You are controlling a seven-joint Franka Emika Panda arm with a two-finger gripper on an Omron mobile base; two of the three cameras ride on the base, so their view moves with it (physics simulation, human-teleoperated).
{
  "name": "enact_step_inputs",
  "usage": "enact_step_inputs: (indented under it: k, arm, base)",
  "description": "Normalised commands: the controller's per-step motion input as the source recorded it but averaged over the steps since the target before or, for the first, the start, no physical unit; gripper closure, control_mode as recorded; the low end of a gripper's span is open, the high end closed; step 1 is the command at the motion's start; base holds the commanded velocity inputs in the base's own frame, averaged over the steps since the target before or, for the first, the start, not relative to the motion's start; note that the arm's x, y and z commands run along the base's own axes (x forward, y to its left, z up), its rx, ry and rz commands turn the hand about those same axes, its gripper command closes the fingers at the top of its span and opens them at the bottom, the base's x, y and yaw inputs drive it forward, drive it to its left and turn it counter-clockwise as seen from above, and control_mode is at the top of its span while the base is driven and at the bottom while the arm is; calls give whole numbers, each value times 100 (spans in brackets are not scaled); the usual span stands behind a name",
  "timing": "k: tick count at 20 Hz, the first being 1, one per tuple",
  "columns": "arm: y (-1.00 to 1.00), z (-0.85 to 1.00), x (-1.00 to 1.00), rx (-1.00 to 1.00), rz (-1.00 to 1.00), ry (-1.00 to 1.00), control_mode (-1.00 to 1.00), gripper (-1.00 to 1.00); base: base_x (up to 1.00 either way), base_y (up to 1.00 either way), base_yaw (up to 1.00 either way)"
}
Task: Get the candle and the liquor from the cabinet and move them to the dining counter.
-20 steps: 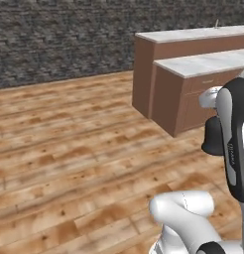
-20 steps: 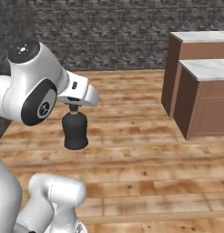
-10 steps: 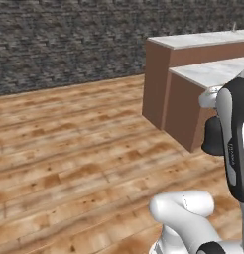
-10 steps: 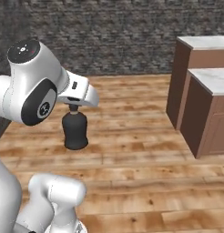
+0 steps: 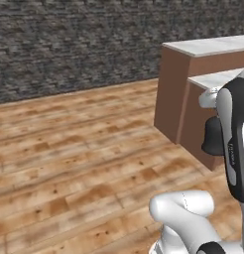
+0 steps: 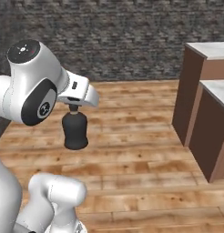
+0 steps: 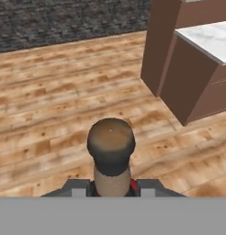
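While carried: one liquor bottle (image 6: pixel 75 132), black, hangs under the gripper (image 6: pixel 73 108) above the wood floor (image 6: pixel 132 136)
Gripper: jaws pinching the liquor bottle's neck just below the stopper (image 7: pixel 110 143)
Writing: none legible on bottle; small vertical lettering on arm (image 5: pixel 232 144), unreadable
Count: one bottle, two marble-topped brown counters (image 7: pixel 197 69)
Counters: ahead and right of gripper, close together

We had two base cameras behind the arm, left and right, both looking forward and down across the wood floor (image 5: pixel 84 149) toward the stone wall (image 6: pixel 109 41). They shared the brown marble-topped units (image 5: pixel 193 94). The hand camera looked close along the liquor (image 7: pixel 111 151).
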Motion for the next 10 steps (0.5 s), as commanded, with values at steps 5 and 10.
enact_step_inputs:
  k: [5, 10]
  arm:
    - [0, 0, 0, 0, 0, 0, 100, 100]
    - [0, 0, 0, 0, 0, 0, 100, 100]
  base:
    - [100, 28, -2]
    - [100, 49, -4]
